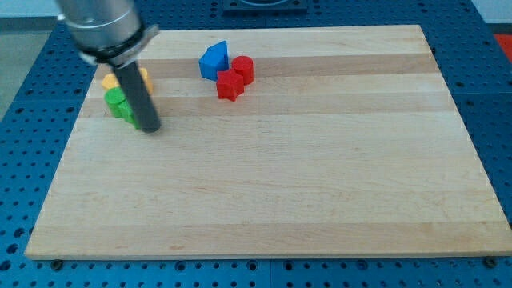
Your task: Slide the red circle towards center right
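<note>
The red circle point(244, 69) sits near the view's top, left of centre, on the wooden board point(320, 176). A red star-like block point(230, 84) touches it on its lower left. A blue block point(214, 61) stands just to the left of the red circle. My tip point(150, 127) is at the view's left, far left of the red circle, right against the green blocks point(120, 102). The rod hides part of them.
A yellow block point(112, 80) lies just above the green blocks, partly behind the rod. The board's edges drop to a blue perforated table point(24, 144) on all sides.
</note>
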`<state>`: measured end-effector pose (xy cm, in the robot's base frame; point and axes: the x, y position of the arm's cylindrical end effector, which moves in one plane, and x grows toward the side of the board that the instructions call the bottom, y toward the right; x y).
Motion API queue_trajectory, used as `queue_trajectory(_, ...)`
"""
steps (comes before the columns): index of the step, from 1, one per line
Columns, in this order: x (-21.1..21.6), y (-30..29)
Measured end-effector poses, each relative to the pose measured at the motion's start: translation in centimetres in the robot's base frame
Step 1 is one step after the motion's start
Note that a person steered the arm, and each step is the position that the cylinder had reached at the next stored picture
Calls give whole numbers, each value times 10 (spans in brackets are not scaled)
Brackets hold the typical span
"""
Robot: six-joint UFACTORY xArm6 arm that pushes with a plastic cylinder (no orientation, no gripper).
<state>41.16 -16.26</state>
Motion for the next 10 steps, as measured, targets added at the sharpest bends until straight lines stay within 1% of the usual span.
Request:
queue_trajectory(1, -40, 14)
queue_trajectory(2, -76, 14)
queue_trajectory(3, -134, 14)
queue_trajectory(4, -173, 22)
queue_trajectory(6, -140, 48)
queue_trajectory(7, -115, 87)
queue_trajectory(8, -100, 136)
queue_trajectory(9, -99, 166)
queue_trajectory(10, -99, 171)
